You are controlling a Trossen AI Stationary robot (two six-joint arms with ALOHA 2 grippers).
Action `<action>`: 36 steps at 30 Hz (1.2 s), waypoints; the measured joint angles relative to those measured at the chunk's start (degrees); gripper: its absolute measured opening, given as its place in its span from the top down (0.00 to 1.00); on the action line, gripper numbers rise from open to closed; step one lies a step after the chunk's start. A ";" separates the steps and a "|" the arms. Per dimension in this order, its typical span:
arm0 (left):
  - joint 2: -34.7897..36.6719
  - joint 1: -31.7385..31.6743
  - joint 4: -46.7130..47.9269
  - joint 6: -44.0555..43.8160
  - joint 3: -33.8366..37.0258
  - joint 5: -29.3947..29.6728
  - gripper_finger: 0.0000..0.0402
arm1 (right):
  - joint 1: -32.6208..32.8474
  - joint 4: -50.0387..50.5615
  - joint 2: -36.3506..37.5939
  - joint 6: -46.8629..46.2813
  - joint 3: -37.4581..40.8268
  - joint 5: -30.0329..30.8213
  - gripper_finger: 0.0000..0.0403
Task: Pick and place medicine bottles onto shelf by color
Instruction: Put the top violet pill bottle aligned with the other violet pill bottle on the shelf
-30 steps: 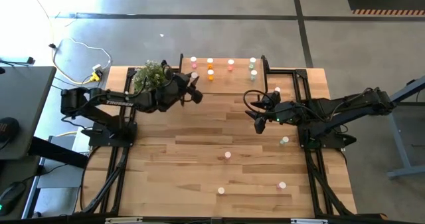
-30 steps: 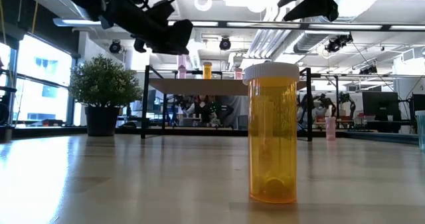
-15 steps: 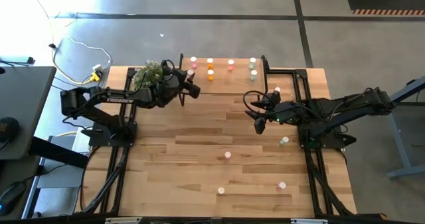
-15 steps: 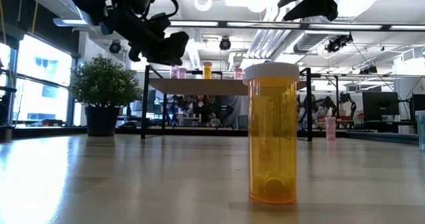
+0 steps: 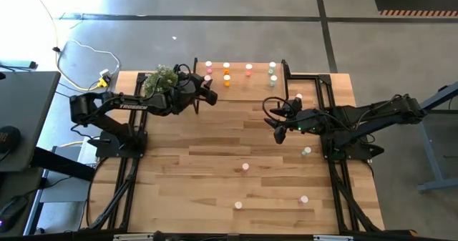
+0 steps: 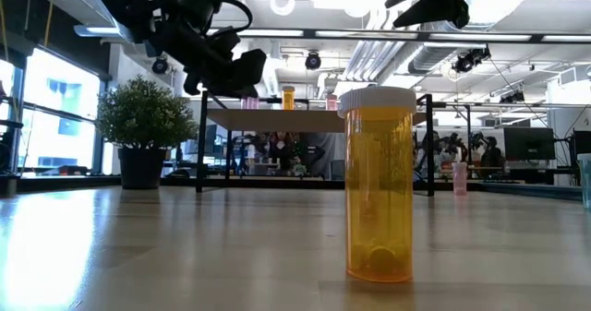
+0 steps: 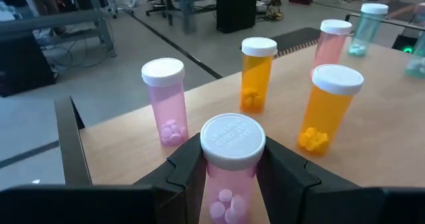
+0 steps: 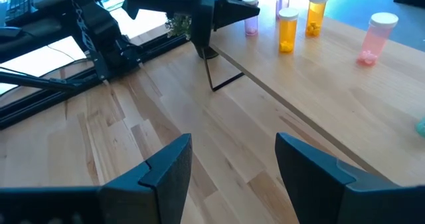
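One pink bottle pinched in left gripper over shelf.
Light, rigid, slick plastic; hold mid-body under cap. Right gripper open, empty.

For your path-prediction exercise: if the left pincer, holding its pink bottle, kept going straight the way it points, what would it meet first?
Probably the pink bottle standing just ahead on the shelf, slightly to one side; the left pincer might pass between it and an orange bottle.

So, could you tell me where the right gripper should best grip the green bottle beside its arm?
Probably the body just under the cap, from straight above: the green bottle stands upright and alone on the table, so open fingers can straddle its round sides. The right gripper is open.
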State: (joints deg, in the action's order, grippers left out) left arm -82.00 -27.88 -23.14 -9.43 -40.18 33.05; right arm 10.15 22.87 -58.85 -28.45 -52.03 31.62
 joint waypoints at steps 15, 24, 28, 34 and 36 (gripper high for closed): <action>-0.04 0.02 -0.29 -0.47 0.00 -2.40 0.73 | 0.01 0.00 0.00 -0.02 0.00 -0.13 0.48; -0.06 0.02 -0.17 -0.43 0.00 -1.06 0.72 | 0.00 0.03 0.00 -0.02 0.00 -0.42 0.48; -0.06 0.02 -0.16 1.49 0.00 -0.83 0.72 | 0.01 0.02 0.00 0.07 0.00 -0.47 0.48; -0.06 0.02 -0.12 2.43 0.00 -0.76 0.72 | 0.00 0.03 0.00 0.18 0.00 -0.57 0.48; -0.06 0.02 -0.12 2.53 0.00 -0.79 0.72 | 0.00 0.03 0.00 0.18 0.00 -0.57 0.48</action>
State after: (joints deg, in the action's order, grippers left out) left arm -82.06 -27.86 -23.27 -6.90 -40.18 32.26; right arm 10.15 22.90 -58.85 -28.27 -52.03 31.05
